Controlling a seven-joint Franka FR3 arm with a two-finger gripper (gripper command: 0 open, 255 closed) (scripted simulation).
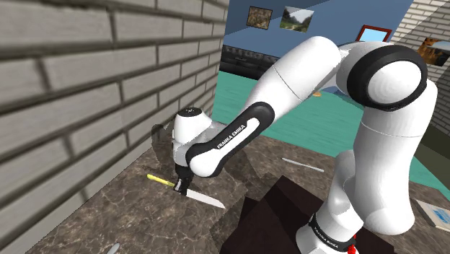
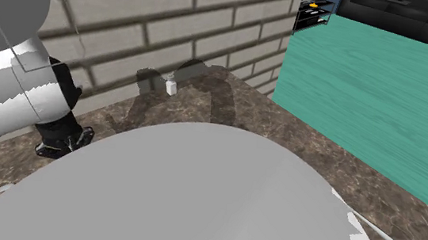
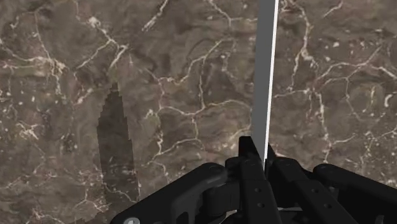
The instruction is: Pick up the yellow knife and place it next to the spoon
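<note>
The gripper [image 1: 182,189] is closed on the knife [image 1: 205,198]: its two black fingers [image 3: 249,149] clasp the blade from either side. The knife has a yellow handle and a pale blade. It sits low over the dark marble counter [image 1: 101,209], near the foot of the brick wall [image 1: 86,79], with its handle end nearer that wall. In the wrist view, the blade stands edge-on between the fingers, and its shadow falls on the counter apart from it.
</note>
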